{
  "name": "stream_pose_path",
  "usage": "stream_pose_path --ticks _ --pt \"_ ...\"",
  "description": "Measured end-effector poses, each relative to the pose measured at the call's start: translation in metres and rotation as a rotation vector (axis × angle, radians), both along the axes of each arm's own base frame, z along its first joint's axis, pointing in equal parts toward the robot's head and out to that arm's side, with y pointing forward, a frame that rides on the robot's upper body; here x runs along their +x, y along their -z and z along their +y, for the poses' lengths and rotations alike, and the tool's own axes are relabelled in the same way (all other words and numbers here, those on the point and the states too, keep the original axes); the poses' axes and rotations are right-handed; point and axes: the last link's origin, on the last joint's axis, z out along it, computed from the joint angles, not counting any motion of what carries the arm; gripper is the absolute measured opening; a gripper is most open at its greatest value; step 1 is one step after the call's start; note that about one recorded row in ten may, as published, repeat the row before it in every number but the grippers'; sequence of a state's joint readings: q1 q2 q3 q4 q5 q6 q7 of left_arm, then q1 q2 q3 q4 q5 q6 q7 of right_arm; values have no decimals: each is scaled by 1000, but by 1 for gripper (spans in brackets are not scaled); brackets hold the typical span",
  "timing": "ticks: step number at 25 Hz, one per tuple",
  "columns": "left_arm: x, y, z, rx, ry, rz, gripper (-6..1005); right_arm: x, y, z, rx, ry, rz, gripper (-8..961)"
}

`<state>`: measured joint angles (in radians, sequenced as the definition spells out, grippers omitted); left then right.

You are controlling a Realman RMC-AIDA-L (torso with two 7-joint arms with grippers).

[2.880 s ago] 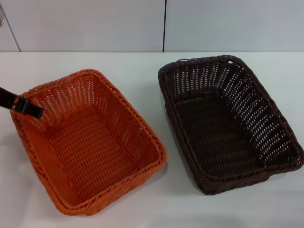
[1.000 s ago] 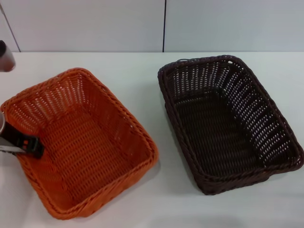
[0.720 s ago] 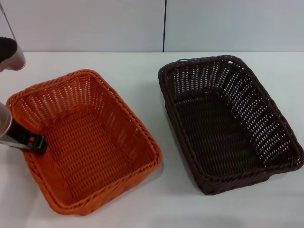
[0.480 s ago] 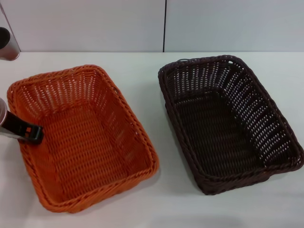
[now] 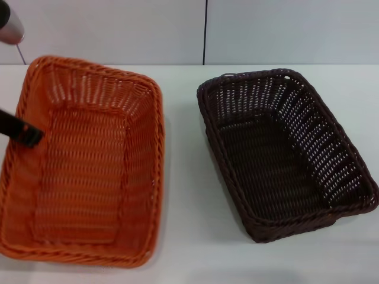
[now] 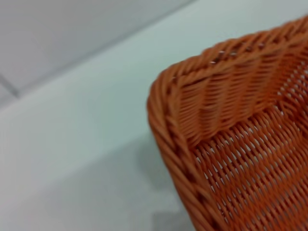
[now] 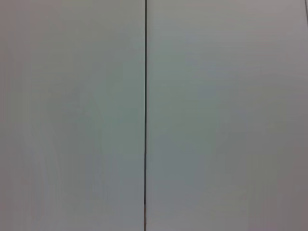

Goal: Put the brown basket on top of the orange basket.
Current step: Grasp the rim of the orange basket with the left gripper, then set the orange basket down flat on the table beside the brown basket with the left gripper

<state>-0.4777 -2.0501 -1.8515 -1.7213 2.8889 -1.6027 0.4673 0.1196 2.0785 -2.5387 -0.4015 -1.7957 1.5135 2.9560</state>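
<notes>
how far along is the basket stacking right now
Nothing is stacked yet. The brown basket sits alone on the table, apart from the orange basket. In hand: the left gripper is at the orange basket's left rim. The right gripper is out of view. Left: lifting the brown basket onto the orange one.

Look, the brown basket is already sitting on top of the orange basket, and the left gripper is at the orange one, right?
Not quite. In the head view the brown basket sits on the table beside the orange basket, apart from it. The left gripper is indeed at the orange one's rim.
</notes>
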Motion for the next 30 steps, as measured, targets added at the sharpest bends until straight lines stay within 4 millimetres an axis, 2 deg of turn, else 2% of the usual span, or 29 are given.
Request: stream_pose_path --ticks 4,7,9,11,19,25,30 --pt "11 -7 4 -34 81 50 222 -1 -1 -1 10 -5 -1 680" --pt "21 -16 8 -74 161 106 190 -1 -3 -2 22 -4 -1 679" --pt "33 -31 11 -146 267 166 167 1 -5 -4 37 6 4 679" --pt "36 -32 12 -169 290 175 158 1 -6 -5 47 7 7 679" --pt "52 -29 11 -308 406 263 138 -5 -4 -8 65 -6 33 679" --pt "69 -21 2 -450 516 370 135 -8 -1 -10 68 -17 46 679" --pt "80 -21 0 -500 561 409 134 -9 -1 -10 69 -18 48 679"
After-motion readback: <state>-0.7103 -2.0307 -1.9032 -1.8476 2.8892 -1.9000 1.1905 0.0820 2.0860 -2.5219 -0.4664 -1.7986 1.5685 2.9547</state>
